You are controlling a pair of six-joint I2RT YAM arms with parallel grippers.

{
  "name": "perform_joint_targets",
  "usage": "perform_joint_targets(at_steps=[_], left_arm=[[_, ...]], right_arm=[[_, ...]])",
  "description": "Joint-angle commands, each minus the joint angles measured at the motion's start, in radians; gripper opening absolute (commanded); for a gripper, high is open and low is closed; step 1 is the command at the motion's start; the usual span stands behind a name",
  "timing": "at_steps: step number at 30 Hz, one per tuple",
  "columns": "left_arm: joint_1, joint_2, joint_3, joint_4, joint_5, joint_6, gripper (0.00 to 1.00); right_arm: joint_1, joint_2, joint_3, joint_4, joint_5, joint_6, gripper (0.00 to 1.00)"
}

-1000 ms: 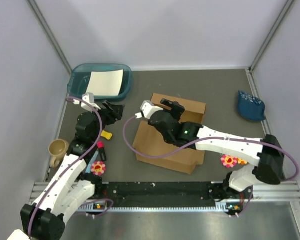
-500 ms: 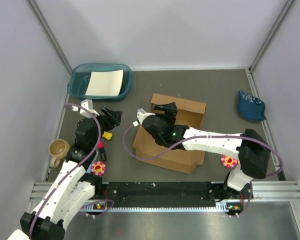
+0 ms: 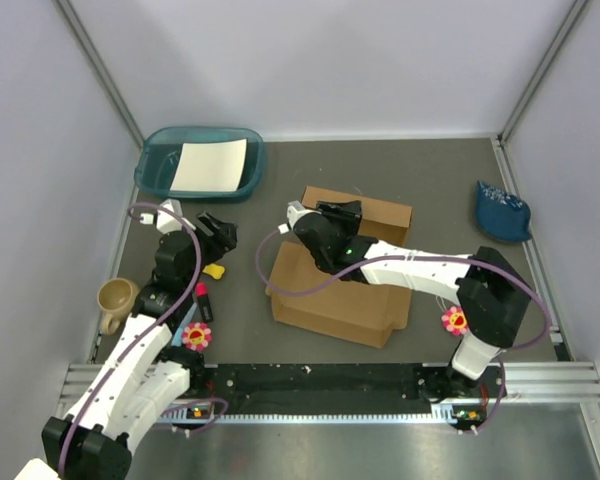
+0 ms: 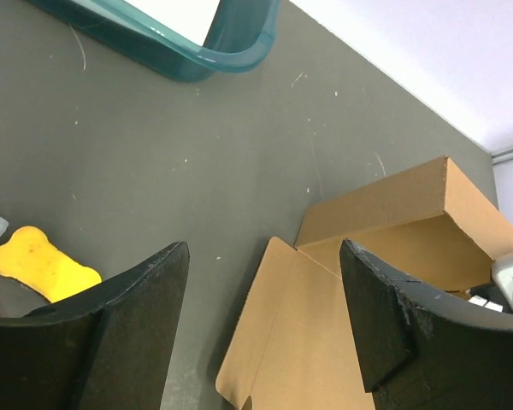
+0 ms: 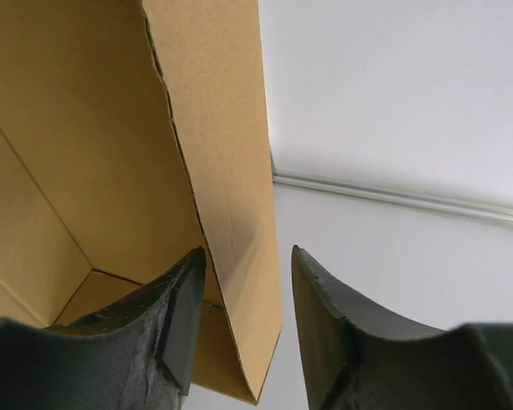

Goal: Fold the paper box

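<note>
From above, the paper box lies in the middle of the table. Its far wall stands upright, and the large near panel lies flat. The right gripper is at the left end of this wall. The left gripper hangs to the left of the box, apart from it.

In the left wrist view, the jaws are spread wide and hold nothing. A flat flap lies below them.

In the right wrist view, the jaws stand on both sides of an upright cardboard panel. I cannot tell if they press it.

I judge the folding is partly done: the flaps and the closing are left.
</note>
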Motion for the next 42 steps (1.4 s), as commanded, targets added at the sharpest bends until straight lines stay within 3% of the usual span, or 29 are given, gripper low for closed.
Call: perform_joint_targets(at_steps=[1, 6, 10, 16, 21, 24, 25, 26, 29, 30, 32, 33, 36, 42], left_arm=[[0.011, 0.001, 0.031, -0.001, -0.017, -0.028, 0.77], [0.017, -0.014, 0.019, 0.001, -0.024, -0.044, 0.76], [0.022, -0.034, 0.030, -0.013, -0.038, -0.032, 0.76], [0.027, -0.042, 0.096, -0.040, -0.050, -0.019, 0.75], [0.031, -0.047, 0.234, -0.083, -0.069, 0.001, 0.76], [0.031, -0.060, 0.310, -0.094, -0.084, 0.017, 0.76], [0.031, -0.065, 0.330, -0.094, -0.090, 0.024, 0.76], [0.031, -0.070, 0.371, -0.102, -0.101, 0.036, 0.76], [0.031, -0.080, 0.447, -0.103, -0.110, 0.063, 0.76], [0.031, -0.077, 0.464, -0.111, -0.109, 0.068, 0.76], [0.031, -0.076, 0.485, -0.119, -0.104, 0.074, 0.76], [0.031, -0.077, 0.484, -0.120, -0.101, 0.073, 0.76], [0.031, -0.097, 0.438, -0.110, -0.074, 0.054, 0.76], [0.030, -0.160, 0.225, -0.002, 0.008, -0.018, 0.73]], right_arm=[[-0.019, 0.029, 0.017, 0.063, 0.015, -0.019, 0.43], [-0.027, 0.055, 0.015, 0.098, 0.027, -0.033, 0.33], [-0.027, 0.041, 0.020, 0.119, 0.055, -0.063, 0.16], [-0.026, -0.051, -0.009, 0.141, 0.070, -0.109, 0.01], [-0.036, -0.161, 0.024, 0.109, 0.095, -0.097, 0.00], [-0.081, -0.204, 0.150, -0.105, 0.085, 0.065, 0.00], [-0.099, -0.208, 0.191, -0.176, 0.064, 0.198, 0.00], [-0.149, -0.209, 0.284, -0.347, 0.044, 0.277, 0.00], [-0.286, -0.209, 0.453, -0.585, -0.124, 0.625, 0.00], [-0.341, -0.202, 0.493, -0.732, -0.286, 0.714, 0.00], [-0.444, -0.192, 0.541, -0.802, -0.451, 0.927, 0.00], [-0.566, -0.197, 0.534, -0.825, -0.625, 0.985, 0.00], [-0.737, -0.226, 0.439, -0.819, -0.846, 1.273, 0.00], [-0.756, -0.244, 0.298, -0.833, -0.853, 1.555, 0.00]])
